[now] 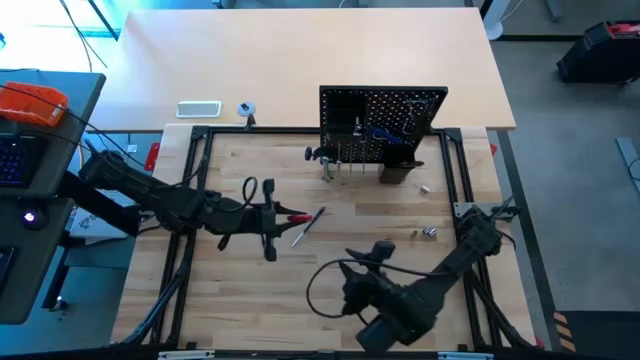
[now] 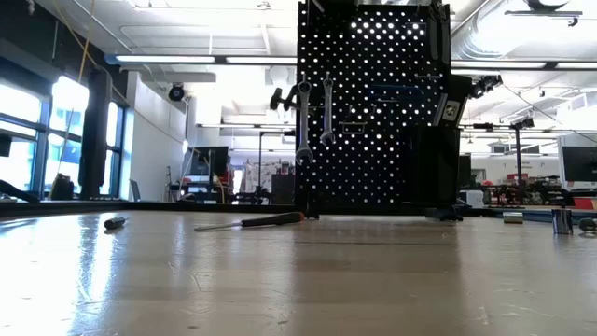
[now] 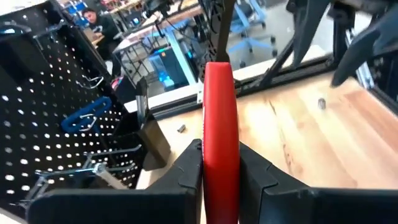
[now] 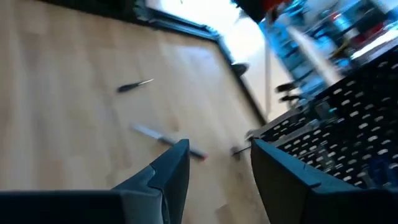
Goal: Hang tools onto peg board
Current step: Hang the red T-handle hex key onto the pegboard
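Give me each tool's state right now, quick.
Left tool: closed on the red-handled screwdriver.
Right tool: open, holding nothing, above the wooden table.

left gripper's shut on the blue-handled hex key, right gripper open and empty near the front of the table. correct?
Not quite. In the left wrist view the left gripper is shut on a red-handled screwdriver, not the hex key; the blue-handled hex key hangs on the peg board. The right gripper is open and empty, as you said.

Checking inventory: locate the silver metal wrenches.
Low view: the two silver wrenches hang side by side on the left part of the black perforated peg board.
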You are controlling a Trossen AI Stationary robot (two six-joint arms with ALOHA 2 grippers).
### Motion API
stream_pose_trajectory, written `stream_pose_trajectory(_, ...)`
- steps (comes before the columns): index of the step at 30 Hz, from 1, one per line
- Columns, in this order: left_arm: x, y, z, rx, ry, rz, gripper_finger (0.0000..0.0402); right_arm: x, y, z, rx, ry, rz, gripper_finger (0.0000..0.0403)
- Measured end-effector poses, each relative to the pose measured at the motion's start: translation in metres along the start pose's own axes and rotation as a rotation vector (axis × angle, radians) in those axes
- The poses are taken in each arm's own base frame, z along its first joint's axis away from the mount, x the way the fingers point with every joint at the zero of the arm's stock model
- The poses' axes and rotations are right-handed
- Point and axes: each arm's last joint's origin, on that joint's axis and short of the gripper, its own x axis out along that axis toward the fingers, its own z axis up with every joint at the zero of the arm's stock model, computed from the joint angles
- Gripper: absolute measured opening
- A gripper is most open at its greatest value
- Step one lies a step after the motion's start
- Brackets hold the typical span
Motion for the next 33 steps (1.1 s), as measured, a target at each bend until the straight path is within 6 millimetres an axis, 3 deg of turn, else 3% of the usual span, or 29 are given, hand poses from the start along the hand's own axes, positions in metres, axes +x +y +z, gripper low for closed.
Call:
stream_pose_trajectory(10,-0.022,0.024,0.043,0.130,0.048,-0.015,0.0042,-0.056,0.004,-0.017,-0.037,0.094,0.266,0.0165)
stream_pose_trajectory(15,-0.030,0.030,0.052,0.202,0.057,-0.071,0.0042,-0.081,-0.001,-0.024,0.005,0.085,0.332,0.0165)
stream_pose_trajectory(25,-0.010,0.009,0.035,0.304,0.145,-0.335,0.0042,-0.115,-0.018,-0.029,0.156,-0.040,0.340,0.0165)
stream_pose_trajectory(33,0.013,-0.007,0.026,0.424,0.205,-0.287,0.0042,-0.121,-0.028,-0.027,0.237,-0.064,0.342,0.0165)
